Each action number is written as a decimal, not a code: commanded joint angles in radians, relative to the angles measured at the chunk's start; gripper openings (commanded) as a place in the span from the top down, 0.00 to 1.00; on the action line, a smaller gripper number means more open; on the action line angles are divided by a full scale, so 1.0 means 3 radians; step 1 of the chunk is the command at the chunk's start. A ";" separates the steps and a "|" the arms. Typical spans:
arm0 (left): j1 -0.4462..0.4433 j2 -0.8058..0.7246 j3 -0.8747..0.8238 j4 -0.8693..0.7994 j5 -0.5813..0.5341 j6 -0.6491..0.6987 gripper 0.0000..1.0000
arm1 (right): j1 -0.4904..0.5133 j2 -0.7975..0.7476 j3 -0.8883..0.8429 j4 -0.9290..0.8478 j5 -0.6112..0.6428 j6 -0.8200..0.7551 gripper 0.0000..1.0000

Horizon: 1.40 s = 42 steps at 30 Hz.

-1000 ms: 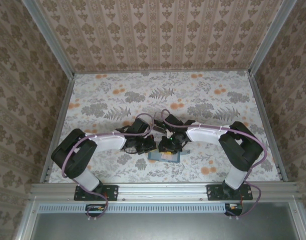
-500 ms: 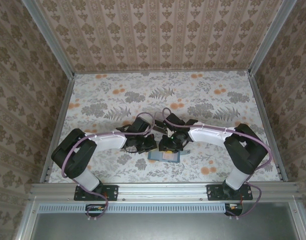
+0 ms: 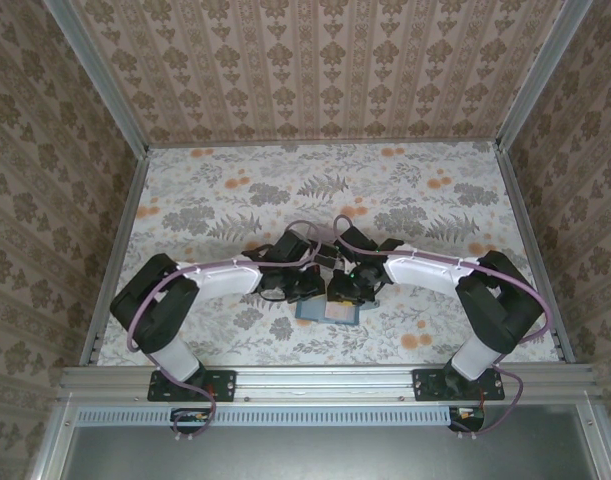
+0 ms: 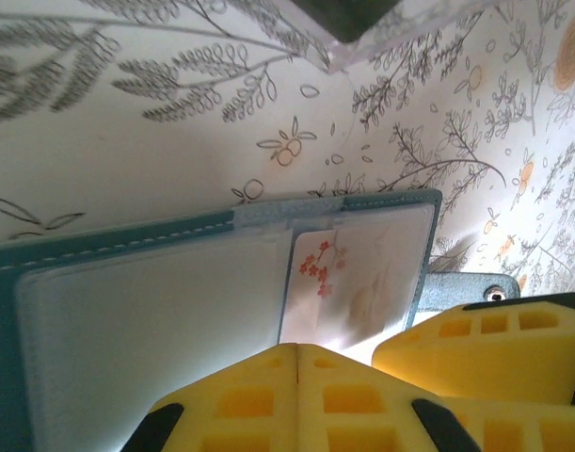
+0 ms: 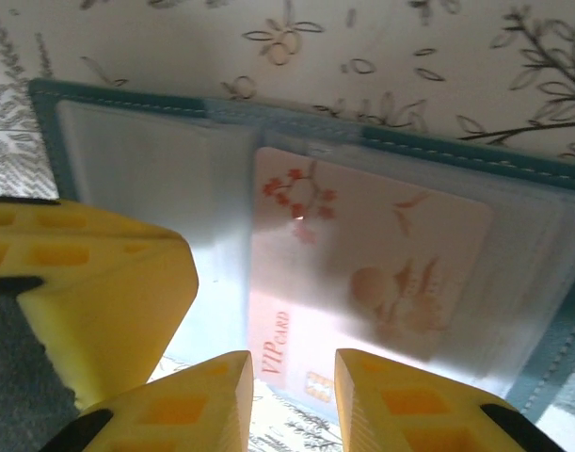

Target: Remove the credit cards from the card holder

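Teal card holder flat on bench. At its far-left corner, left end effector; over its far edge, right end effector.

1. card holder: from above, mostly in view, only its far part hidden under the left gripper and right gripper.
2. pink card: veiled by a cloudy sleeve, lower edge partly behind yellow fingers.
3. clear tray: corner cropped at top.

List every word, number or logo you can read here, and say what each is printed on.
"VIP CARD": printed near one edge of the pale pink credit card tucked in the card holder, read in the right wrist view.
Small gold mark beside that lettering: too blurred to read.
No other text can be read; the card's blossoms carry no words.
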 commanded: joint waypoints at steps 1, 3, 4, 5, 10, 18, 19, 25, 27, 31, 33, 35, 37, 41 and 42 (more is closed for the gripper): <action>-0.0043 0.0091 0.0076 0.0176 0.0196 -0.0035 0.94 | -0.0031 0.0010 -0.0052 0.0085 0.0054 -0.0002 0.72; -0.0042 0.0146 0.0063 0.0224 0.0221 -0.0050 0.93 | -0.0042 0.0043 -0.0065 0.0097 0.0056 -0.0012 0.72; -0.0041 0.0164 0.0055 0.0246 0.0229 -0.0056 0.93 | -0.0042 0.0057 -0.0071 0.0101 0.0057 -0.0012 0.73; -0.0041 0.0185 0.0044 0.0276 0.0243 -0.0067 0.92 | -0.0041 0.0066 -0.0085 0.0113 0.0061 -0.0017 0.73; -0.0038 0.0259 0.0019 0.0332 0.0276 -0.0092 0.91 | -0.0056 0.0133 -0.0139 0.0144 0.0083 -0.0022 0.74; -0.0030 0.0301 -0.0013 0.0343 0.0271 -0.0084 0.84 | -0.0061 0.0212 -0.0200 0.0216 0.0051 -0.0022 0.75; -0.0033 0.0297 -0.0005 0.0313 0.0259 -0.0077 0.83 | -0.0064 0.0212 -0.0200 0.0215 0.0049 -0.0023 0.75; -0.0016 0.0217 -0.0012 0.0161 0.0148 -0.0027 0.82 | -0.0066 0.0205 -0.0200 0.0216 0.0044 -0.0023 0.75; -0.0018 0.0218 -0.0002 0.0161 0.0160 -0.0014 0.81 | -0.0066 0.0197 -0.0202 0.0211 0.0041 -0.0022 0.75; -0.0019 0.0250 0.0010 0.0165 0.0165 -0.0022 0.76 | -0.0069 0.0194 -0.0215 0.0206 0.0042 -0.0023 0.75; -0.0019 0.0245 0.0000 0.0207 0.0170 -0.0021 0.76 | -0.0067 0.0182 -0.0221 0.0201 0.0034 -0.0022 0.75; -0.0019 0.0250 0.0004 0.0195 0.0183 -0.0011 0.76 | -0.0066 0.0167 -0.0221 0.0201 0.0040 -0.0022 0.75; -0.0018 0.0259 0.0005 0.0212 0.0188 -0.0012 0.76 | -0.0066 0.0167 -0.0217 0.0191 0.0037 -0.0032 0.75; -0.0018 0.0308 -0.0020 0.0353 0.0263 -0.0069 0.76 | -0.0066 0.0171 -0.0206 0.0185 0.0021 -0.0034 0.75; -0.0018 0.0325 -0.0027 0.0390 0.0285 -0.0088 0.75 | -0.0067 0.0170 -0.0206 0.0182 0.0018 -0.0033 0.75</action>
